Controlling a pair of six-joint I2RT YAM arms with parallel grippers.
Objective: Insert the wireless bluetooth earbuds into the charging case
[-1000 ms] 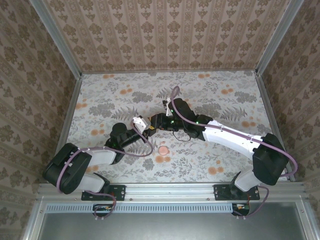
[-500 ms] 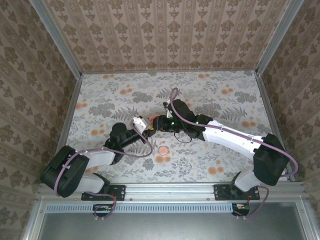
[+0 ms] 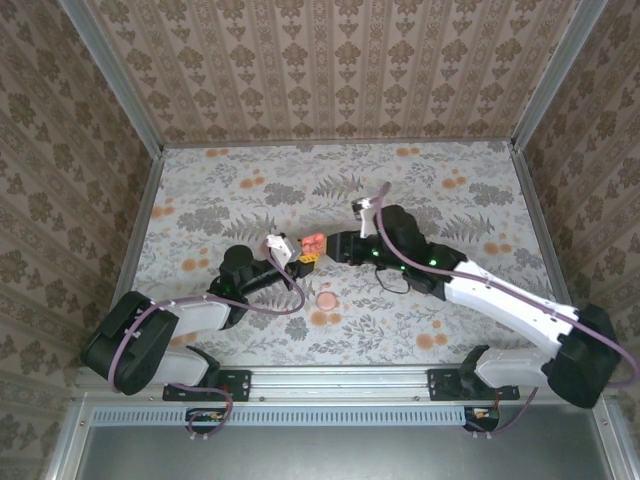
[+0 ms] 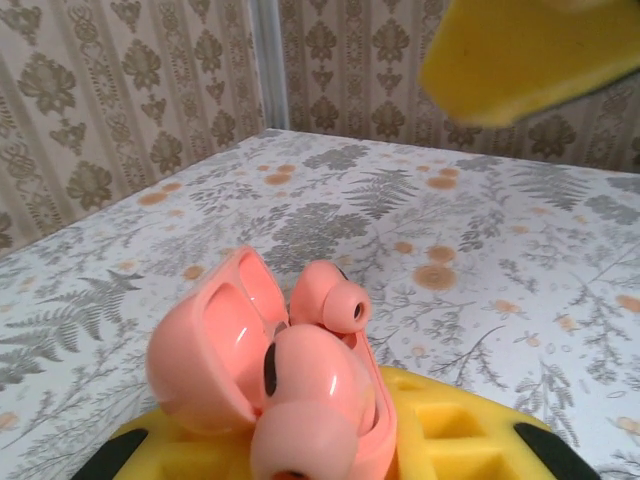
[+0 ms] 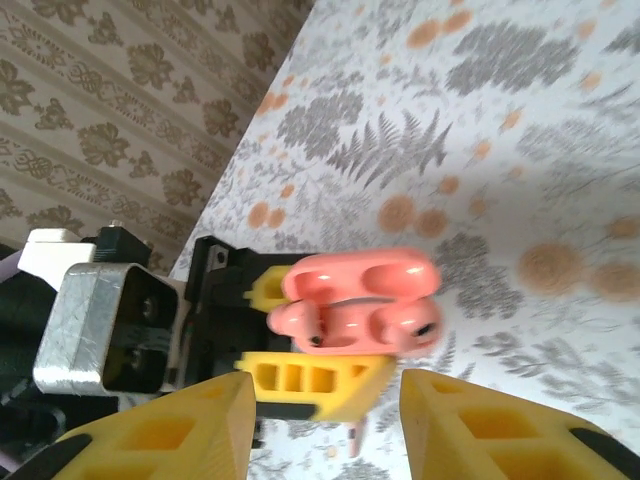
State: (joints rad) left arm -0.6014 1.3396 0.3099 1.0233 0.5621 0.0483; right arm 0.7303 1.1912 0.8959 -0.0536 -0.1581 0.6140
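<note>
Close up: earbuds [image 4: 325,303] apparently in charging case [image 4: 200,355]

Pink disc [image 3: 326,298] flat on floral tablecloth [image 3: 220,200].

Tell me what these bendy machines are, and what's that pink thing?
They are two robot arms, each ending in a two-finger claw called a gripper. One picture looks down from above. The other two come from little cameras on the wrists. The left gripper pinches a small pink charging case with its lid open, and two earbuds poke out of it. The right gripper is open, holding nothing, and faces the case. A round pink disc lies on the flowery table.
</note>
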